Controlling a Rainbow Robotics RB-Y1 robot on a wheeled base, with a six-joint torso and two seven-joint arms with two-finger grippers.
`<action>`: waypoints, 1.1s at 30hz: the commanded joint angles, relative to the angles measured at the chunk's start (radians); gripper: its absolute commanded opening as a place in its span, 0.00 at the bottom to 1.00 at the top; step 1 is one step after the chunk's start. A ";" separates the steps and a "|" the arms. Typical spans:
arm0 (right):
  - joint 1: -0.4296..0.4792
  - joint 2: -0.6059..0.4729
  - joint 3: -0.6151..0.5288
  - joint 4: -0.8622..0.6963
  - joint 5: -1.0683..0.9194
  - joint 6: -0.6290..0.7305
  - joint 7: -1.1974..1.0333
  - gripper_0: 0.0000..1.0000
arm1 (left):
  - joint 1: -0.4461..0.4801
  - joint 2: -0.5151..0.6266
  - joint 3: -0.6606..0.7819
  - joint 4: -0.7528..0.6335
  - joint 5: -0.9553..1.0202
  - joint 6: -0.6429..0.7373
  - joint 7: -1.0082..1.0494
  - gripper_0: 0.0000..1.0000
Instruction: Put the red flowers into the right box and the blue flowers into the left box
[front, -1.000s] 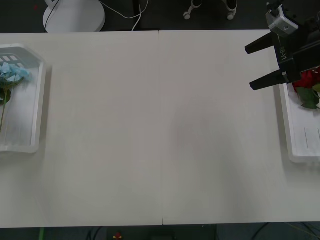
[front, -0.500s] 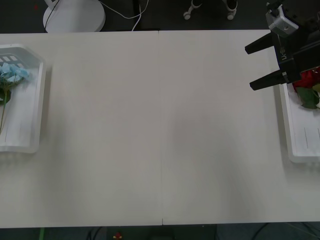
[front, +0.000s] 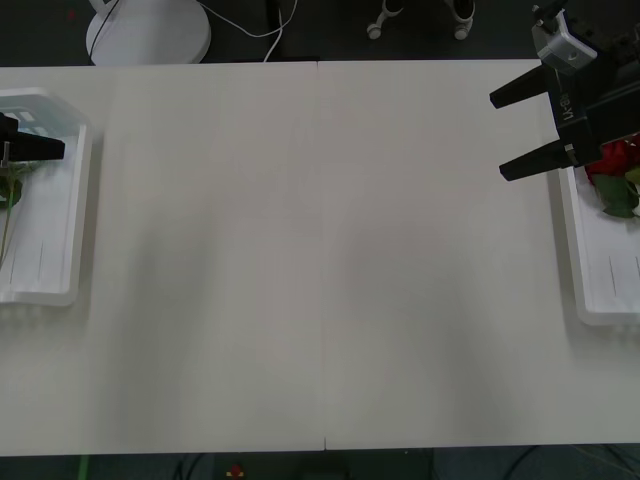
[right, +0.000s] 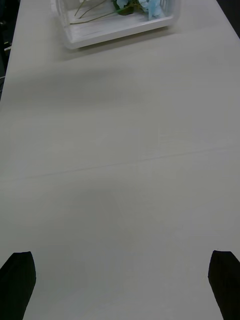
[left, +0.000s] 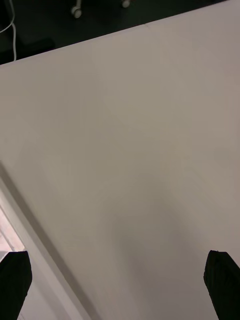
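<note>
Wide white bench (front: 320, 260): landmark.
White plastic left box (front: 70, 250) at bench's left end holds pale-blue fabric flowers (right: 150, 6).
White right box (front: 590, 290) at right end holds red fabric roses (front: 612, 160).
Left gripper (front: 25, 150) over left box, black fingers (left: 222, 280) apart.
Right gripper (front: 528, 130) beside right box, fingers apart.
Flowers likely light, soft; pinch thin stem, not bloom.

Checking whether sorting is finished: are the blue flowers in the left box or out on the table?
In. The blue flowers lie inside the left box, stems within its walls; no flowers lie on the table.
</note>
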 joint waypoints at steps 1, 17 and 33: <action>0.001 -0.048 -0.025 -0.023 -0.003 0.005 0.034 1.00 | 0.024 0.083 -0.081 -0.036 0.101 -0.058 -0.133 1.00; 0.001 -0.048 -0.025 -0.023 -0.003 0.005 0.034 1.00 | 0.022 0.137 -0.351 -0.082 0.466 -0.207 -0.565 1.00; 0.001 -0.048 -0.025 -0.023 -0.003 0.005 0.034 1.00 | -0.001 0.111 -0.527 -0.182 0.564 -0.348 -0.567 1.00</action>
